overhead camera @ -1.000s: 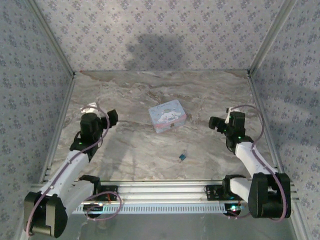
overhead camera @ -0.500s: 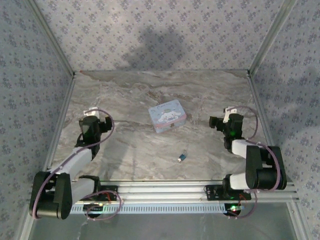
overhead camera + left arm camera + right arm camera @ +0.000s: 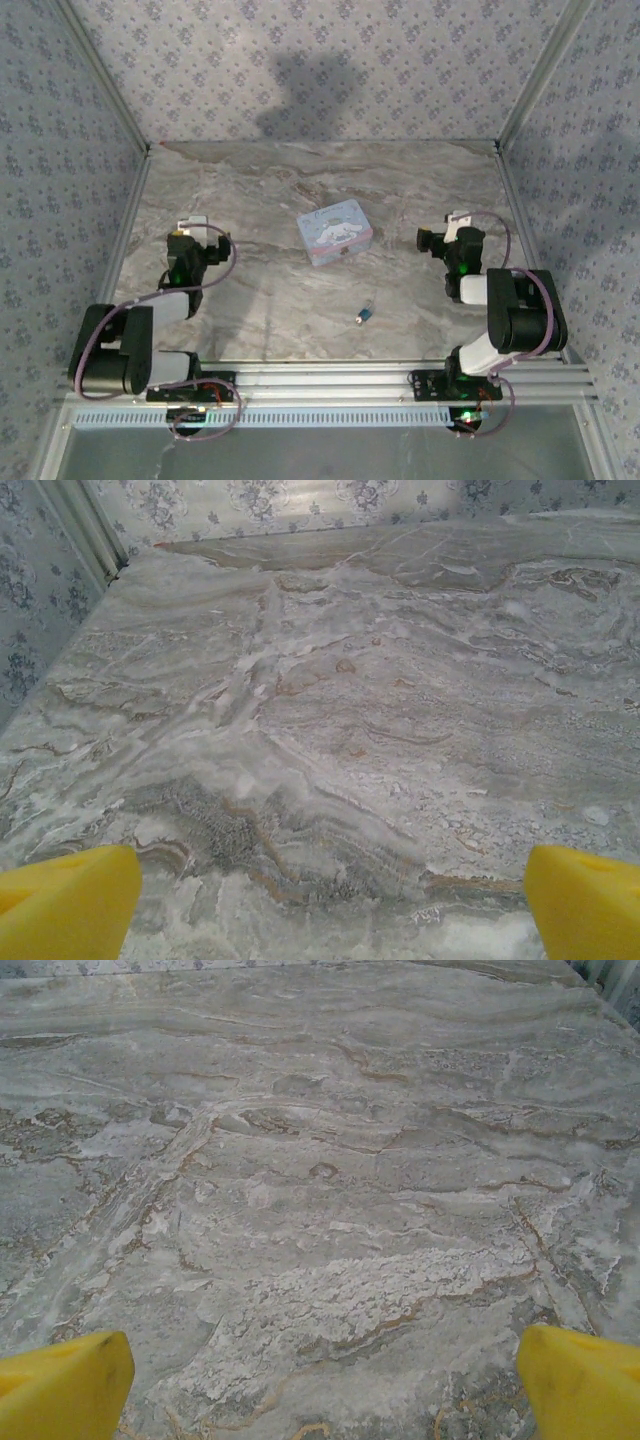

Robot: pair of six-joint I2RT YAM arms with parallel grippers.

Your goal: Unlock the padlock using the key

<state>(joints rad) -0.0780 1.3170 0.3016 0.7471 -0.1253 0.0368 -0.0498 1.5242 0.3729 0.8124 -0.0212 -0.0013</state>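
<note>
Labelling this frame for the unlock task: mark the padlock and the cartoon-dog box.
padlock [image 3: 365, 314]: top external view, on its blue body.
cartoon-dog box [image 3: 335, 231]: top external view, on the middle of its lid.

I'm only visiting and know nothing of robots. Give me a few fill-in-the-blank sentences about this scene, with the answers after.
1. The left gripper and right gripper both stand ____, holding nothing.
2. Their fingertips are coloured ____.
3. The tiny padlock has a ____ body and lies apart from the cartoon-dog box.
Missing words: open; yellow; blue.
</note>
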